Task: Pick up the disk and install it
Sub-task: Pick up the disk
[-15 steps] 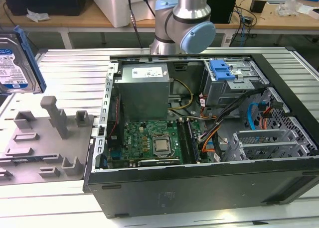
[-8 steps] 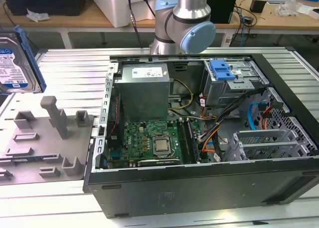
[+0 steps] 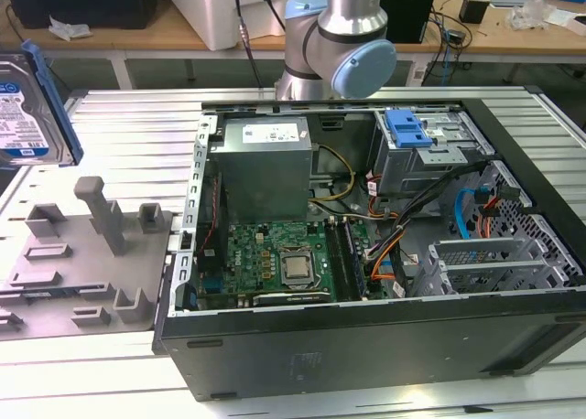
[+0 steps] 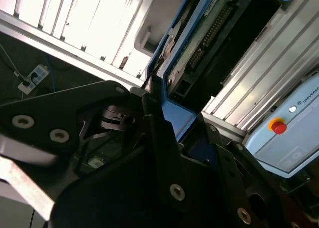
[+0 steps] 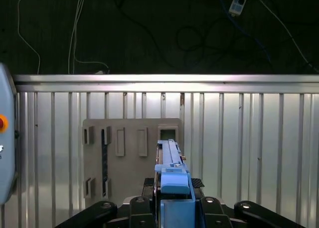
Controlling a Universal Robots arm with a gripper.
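Clamps the blue carrier bracket in the gripper [image 5: 173, 182], fingers narrowed hard against both sides. Holds the disk [image 3: 23, 108] on edge, long axis running straight out from the grip. Hangs at the exterior view's left edge, raised over the grey fixture plate [image 3: 82, 263], apparently clear of it. Sits well apart from the drive cage [image 3: 430, 167], which is far across the open computer case [image 3: 366, 359] toward the exterior view's right, with power supply [image 3: 265, 158] and cables [image 3: 403, 227] between.

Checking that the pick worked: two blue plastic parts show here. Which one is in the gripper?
The blue carrier framing the disk, clamped in the gripper, at the exterior view's left. The blue tab sits atop the drive cage.
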